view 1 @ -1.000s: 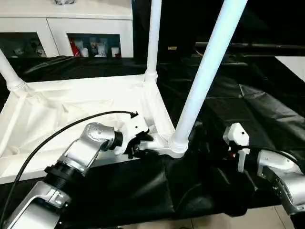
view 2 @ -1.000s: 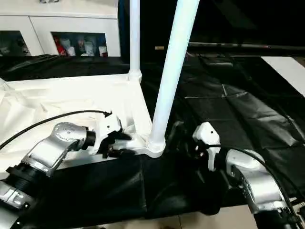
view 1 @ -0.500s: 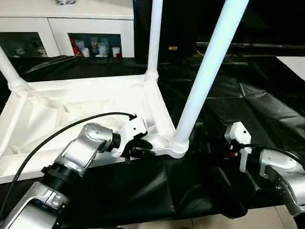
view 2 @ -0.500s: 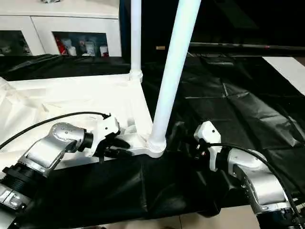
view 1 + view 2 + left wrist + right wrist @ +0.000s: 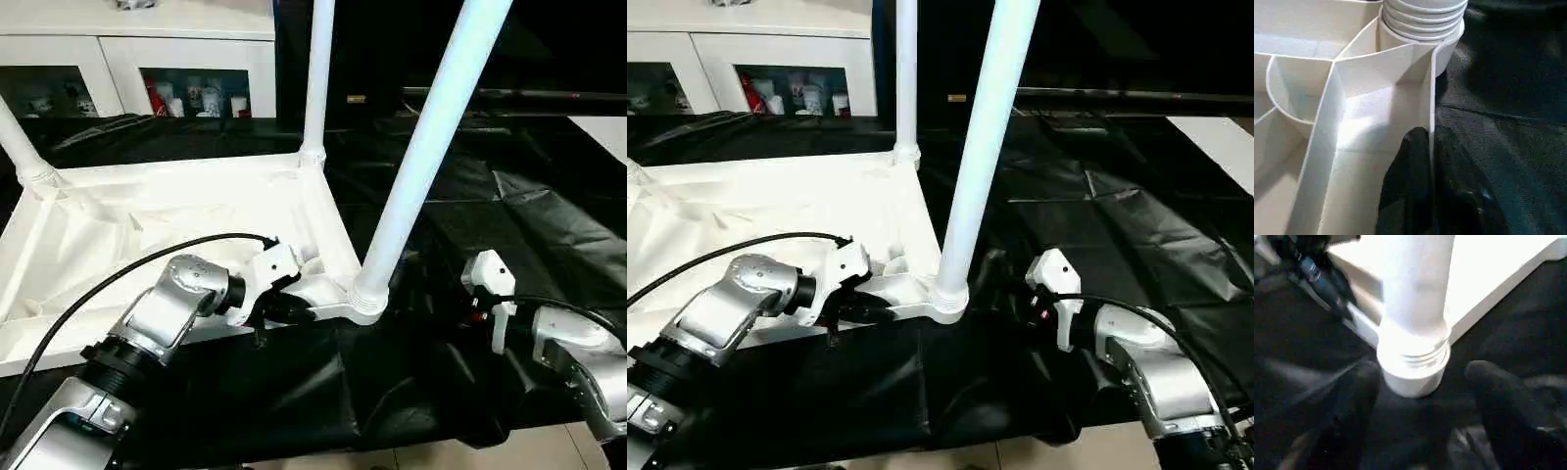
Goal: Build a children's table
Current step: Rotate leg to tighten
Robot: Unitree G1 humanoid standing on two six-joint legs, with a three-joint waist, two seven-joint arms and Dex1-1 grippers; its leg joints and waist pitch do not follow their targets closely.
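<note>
The children's table [image 5: 176, 211] lies upside down on the black cloth, ribbed underside up. Three white legs stand in its sockets: the near right one [image 5: 423, 157], the far right one [image 5: 315, 78] and a far left one [image 5: 20, 147]. My left gripper [image 5: 292, 311] is shut on the table's thin near rim wall [image 5: 1431, 122], just beside the near right corner socket [image 5: 368, 292]; a black finger [image 5: 1408, 186] presses each side of it. My right gripper [image 5: 1420, 396] is open, a finger [image 5: 1354, 401] on either side of that socket without touching it.
A white cabinet with glass doors [image 5: 147, 59] stands behind the black-draped work table [image 5: 519, 196]. A black cable [image 5: 118, 274] arcs over my left forearm. The work table's near edge and pale floor [image 5: 392, 458] lie just under my arms.
My left gripper has closed onto the table's near rim wall. The right gripper has stayed open by the corner socket.
</note>
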